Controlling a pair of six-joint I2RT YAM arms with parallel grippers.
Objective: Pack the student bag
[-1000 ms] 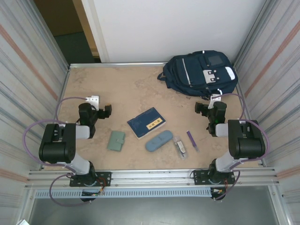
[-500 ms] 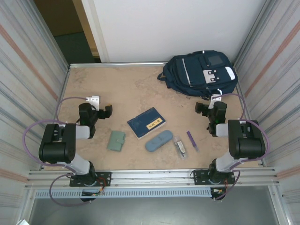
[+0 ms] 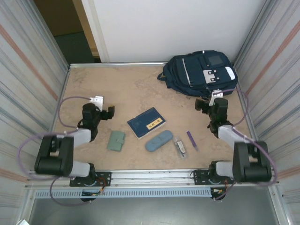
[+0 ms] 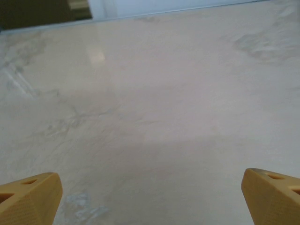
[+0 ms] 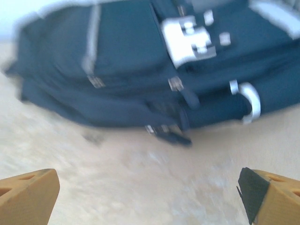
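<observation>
The student bag (image 3: 201, 70), navy with white patches, lies flat at the table's back right and looks zipped shut. In the right wrist view the student bag (image 5: 131, 65) spans the top, blurred, with zipper pulls along its near side. My right gripper (image 3: 208, 101) hovers just in front of the bag, open and empty; its orange fingertips (image 5: 28, 194) sit wide apart over bare table. My left gripper (image 3: 104, 107) is over the left half of the table, open and empty, its fingertips (image 4: 28, 199) over bare tabletop.
A blue booklet (image 3: 146, 123), a blue-grey oval case (image 3: 159, 140), a green wallet (image 3: 116, 140), a clear small item (image 3: 180, 146) and a purple pen (image 3: 191, 139) lie in the front middle. Ribbed walls close in both sides (image 3: 28, 70).
Both arms have moved. The right gripper has moved up closer to the bag; the left has shifted slightly right. Nothing on the table moved.
</observation>
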